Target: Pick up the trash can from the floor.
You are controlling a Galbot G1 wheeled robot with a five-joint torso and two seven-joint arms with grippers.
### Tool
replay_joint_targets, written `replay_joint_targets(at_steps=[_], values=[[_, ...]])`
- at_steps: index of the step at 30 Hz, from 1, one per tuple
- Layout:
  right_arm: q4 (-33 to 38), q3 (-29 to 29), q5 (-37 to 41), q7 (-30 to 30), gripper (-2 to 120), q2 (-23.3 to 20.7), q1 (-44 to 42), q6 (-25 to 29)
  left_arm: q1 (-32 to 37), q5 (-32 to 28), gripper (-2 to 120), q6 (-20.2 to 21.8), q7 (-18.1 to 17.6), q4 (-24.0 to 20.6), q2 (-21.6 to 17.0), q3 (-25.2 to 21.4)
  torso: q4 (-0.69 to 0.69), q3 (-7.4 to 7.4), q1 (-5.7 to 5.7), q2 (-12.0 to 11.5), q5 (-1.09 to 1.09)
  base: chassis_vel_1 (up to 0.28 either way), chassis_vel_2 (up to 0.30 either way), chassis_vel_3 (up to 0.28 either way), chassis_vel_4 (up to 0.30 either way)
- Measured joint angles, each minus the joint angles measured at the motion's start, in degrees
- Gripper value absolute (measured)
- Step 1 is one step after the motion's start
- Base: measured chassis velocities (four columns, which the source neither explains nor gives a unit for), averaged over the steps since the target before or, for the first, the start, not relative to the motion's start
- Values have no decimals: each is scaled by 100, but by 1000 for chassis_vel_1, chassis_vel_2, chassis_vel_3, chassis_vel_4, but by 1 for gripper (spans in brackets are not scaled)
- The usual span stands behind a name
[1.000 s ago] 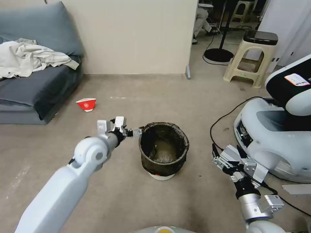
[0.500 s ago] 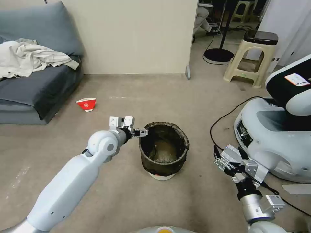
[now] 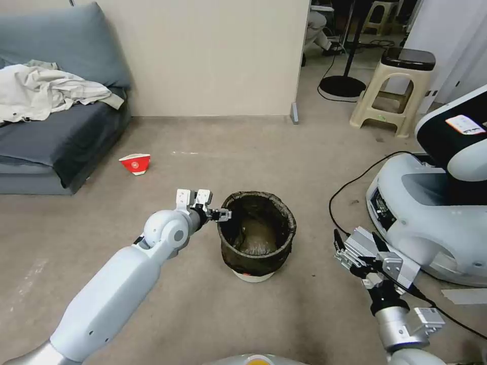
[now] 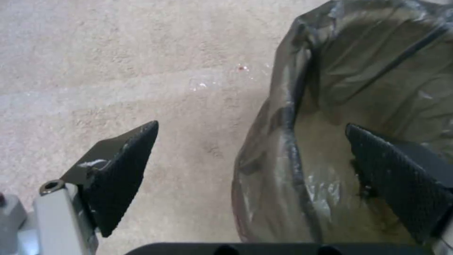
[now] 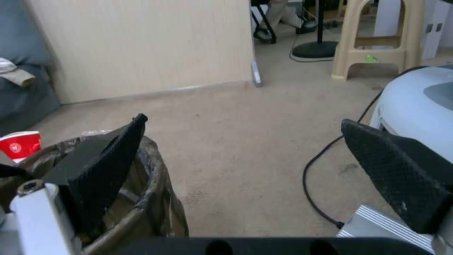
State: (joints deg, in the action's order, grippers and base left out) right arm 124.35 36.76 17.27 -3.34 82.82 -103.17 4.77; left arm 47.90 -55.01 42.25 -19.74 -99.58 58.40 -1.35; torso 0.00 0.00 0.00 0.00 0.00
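Left wrist view: left hand point(image 4: 250, 177) open, straddling trash can point(image 4: 292, 148) rim.

The left claw point(image 3: 224, 215) hangs at the near-left rim of the trash can point(image 3: 257, 235), which stands on the floor point(image 3: 213, 309).

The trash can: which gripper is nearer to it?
Left. The left gripper is open astride the trash can rim; the right gripper is open, apart at its other side.

Beige floor point(image 3: 243, 147); grey sofa point(image 3: 56, 137) at ten o'clock, cream wall point(image 3: 203, 56) at twelve, plastic stool point(image 3: 398, 86) at two.
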Motion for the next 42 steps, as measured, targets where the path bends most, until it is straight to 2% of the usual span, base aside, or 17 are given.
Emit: replay_joint_targets(at_steps=[20,29,33,35,37,40,41,42], values=[[-34,-3,-30,-13,100,15,-16,73,-37,88,99,-10,2,234,-19,212,0,0,0,0,0,0,0,0,0],[-101,0,-27,-7,100,10,29,83,-85,78,94,-10,-37,344,58,333,-1,0,0,0,0,0,0,0,0],[-124,0,-22,-3,100,10,49,83,-106,68,82,-11,-54,375,62,381,0,0,0,0,0,0,0,0,0],[-139,0,-18,-1,100,14,58,83,-126,64,71,-11,-57,388,64,411,0,0,0,0,0,0,0,0,0],[-142,0,-18,-1,100,15,61,83,-133,62,69,-11,-57,392,66,419,0,0,0,0,0,0,0,0,0],[-155,0,-16,0,100,19,71,83,-169,51,54,-11,-58,417,70,444,-1,0,0,0,0,0,0,0,0],[-155,0,-16,0,100,19,71,83,-169,51,54,-11,-58,417,70,444,-1,0,0,0,0,0,0,0,0],[-158,0,-15,0,100,18,73,83,-176,47,49,-11,-58,424,70,452,0,0,0,0,0,0,0,0,0]])
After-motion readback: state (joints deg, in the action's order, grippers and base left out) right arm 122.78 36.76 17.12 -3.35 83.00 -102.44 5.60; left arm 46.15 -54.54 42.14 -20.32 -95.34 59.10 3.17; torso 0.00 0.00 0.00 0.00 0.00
